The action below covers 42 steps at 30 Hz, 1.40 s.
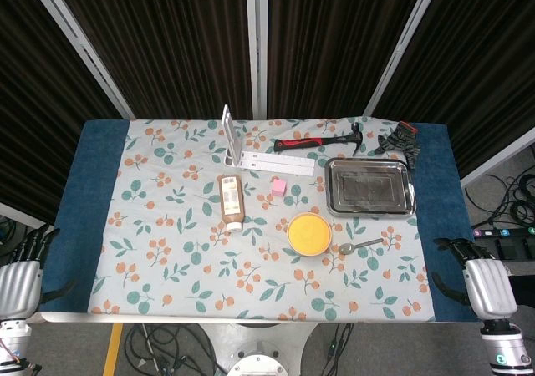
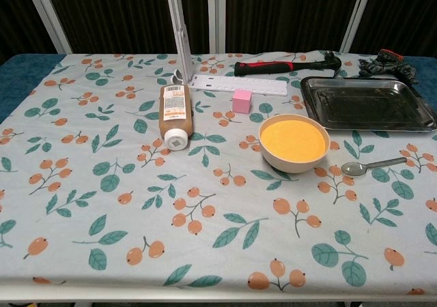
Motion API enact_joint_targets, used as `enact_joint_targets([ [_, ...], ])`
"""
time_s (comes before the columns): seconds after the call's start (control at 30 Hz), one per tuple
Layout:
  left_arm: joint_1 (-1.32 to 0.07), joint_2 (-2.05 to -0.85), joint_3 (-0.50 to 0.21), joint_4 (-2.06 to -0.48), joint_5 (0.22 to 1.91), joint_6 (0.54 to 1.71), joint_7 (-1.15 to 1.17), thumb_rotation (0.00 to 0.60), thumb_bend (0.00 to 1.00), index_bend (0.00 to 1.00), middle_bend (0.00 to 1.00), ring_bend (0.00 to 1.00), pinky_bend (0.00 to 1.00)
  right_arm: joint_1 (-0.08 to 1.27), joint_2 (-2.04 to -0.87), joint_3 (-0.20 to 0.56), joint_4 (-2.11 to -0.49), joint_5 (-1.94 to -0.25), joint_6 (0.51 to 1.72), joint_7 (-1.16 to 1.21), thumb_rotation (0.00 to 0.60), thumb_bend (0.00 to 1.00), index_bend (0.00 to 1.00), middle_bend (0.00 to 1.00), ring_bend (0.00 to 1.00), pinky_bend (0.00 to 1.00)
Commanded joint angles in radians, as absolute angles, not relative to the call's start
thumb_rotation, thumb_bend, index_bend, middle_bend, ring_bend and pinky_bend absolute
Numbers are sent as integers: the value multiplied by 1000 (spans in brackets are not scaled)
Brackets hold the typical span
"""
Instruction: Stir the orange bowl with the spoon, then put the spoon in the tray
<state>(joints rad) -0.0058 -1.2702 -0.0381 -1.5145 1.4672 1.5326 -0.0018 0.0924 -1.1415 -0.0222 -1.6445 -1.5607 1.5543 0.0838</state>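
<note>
Spoon (image 2: pixel 372 166) lies on the table (image 2: pixel 82 205) beside the orange bowl (image 2: pixel 295 142); left hand (image 1: pixel 23 269) and right hand (image 1: pixel 481 277) wait spread, holding nothing.

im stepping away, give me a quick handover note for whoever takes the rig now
Left hand and right hand: both off the table's near corners, holding nothing, fingers apart.
Small metal spoon lies on the cloth just right of the orange bowl, bowl end toward it.
Empty steel tray sits behind the spoon.
Done: nothing visible.
Left: pick up spoon, stir bowl, place spoon in tray.
</note>
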Motion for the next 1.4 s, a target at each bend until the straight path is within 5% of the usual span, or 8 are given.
enact_joint_targets([
  [0.03,-7,-1270,-37,-1516,1468,1531,0,600,120,184,154,99,181,91,-1142,-19,-1644,-1562,1552,84,600,223,276,382,262,359],
  [0.3,-5,-1272,-38,-1519,1468,1535,-3,600,120,184,154,99,181,102,-1142,-7,-1647,-1567,1521,67,600,223,306,383,262,359],
  [0.53,-1,-1275,-34,-1512,1463,1530,-25,600,119,184,154,99,181,209,-1167,48,-1655,-1485,1334,-55,600,234,442,356,227,349],
  [0.9,0,-1273,-29,-1503,1448,1504,-53,600,119,184,154,99,181,409,-1413,107,-1420,-1334,1044,-278,600,303,500,273,88,206],
  [1.4,0,-1275,-24,-1490,1434,1479,-80,600,119,184,154,99,181,469,-1588,83,-1232,-1325,1005,-356,600,303,469,236,42,133],
])
